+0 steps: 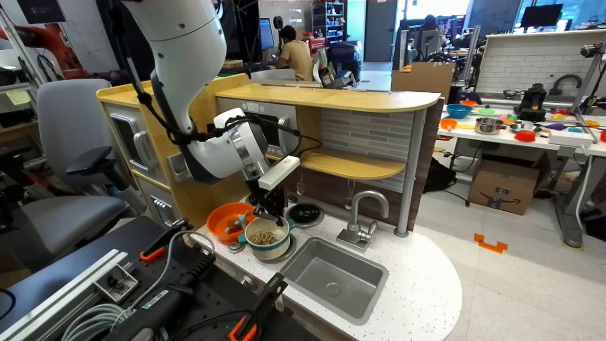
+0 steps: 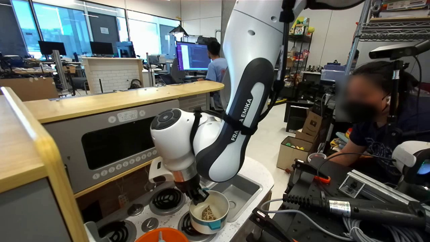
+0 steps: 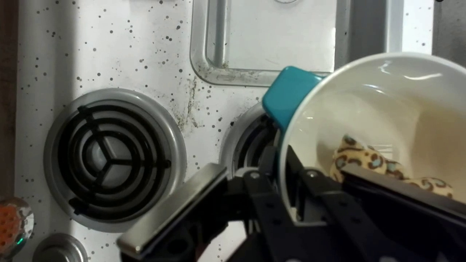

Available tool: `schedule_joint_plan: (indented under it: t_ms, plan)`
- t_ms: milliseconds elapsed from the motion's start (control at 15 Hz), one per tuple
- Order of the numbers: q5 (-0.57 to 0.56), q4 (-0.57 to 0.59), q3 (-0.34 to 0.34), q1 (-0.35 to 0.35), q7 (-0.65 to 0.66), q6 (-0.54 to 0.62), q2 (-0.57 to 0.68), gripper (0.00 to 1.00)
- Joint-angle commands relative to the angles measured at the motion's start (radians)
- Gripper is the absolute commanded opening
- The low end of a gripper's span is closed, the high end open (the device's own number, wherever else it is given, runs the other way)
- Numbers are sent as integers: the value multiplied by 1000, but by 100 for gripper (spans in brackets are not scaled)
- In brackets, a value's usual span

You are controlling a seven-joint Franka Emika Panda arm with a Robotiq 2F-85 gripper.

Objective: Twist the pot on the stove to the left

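The pot is round, cream inside, with a teal band and teal handles. It stands over the front burner in both exterior views (image 1: pixel 271 251) (image 2: pixel 201 227) and at the right of the wrist view (image 3: pixel 367 105), off-centre on the burner. A leopard-print soft item (image 3: pixel 358 158) lies inside it. The stove (image 1: pixel 305 214) is white and speckled with black coil burners; a free burner shows in the wrist view (image 3: pixel 113 160). My gripper (image 1: pixel 279 219) (image 2: pixel 201 197) (image 3: pixel 279 154) points down, shut on the pot's rim, one finger inside the wall and one outside. The pot is not lifted.
An orange bowl (image 1: pixel 218 226) with toys stands beside the pot. The grey sink (image 1: pixel 378 303) and the faucet (image 1: pixel 355 226) are on the pot's other side. A wooden shelf (image 1: pixel 355 166) and microwave panel (image 2: pixel 117 144) rise behind. A black table (image 1: pixel 208 293) with clamps stands in front.
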Motion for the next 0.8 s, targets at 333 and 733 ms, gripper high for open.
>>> schedule_joint_plan:
  t_ms: [333, 733]
  plan:
    - [-24, 107, -9, 21, -5, -21, 83, 33]
    - [-37, 143, -35, 51, 75, -18, 107, 71]
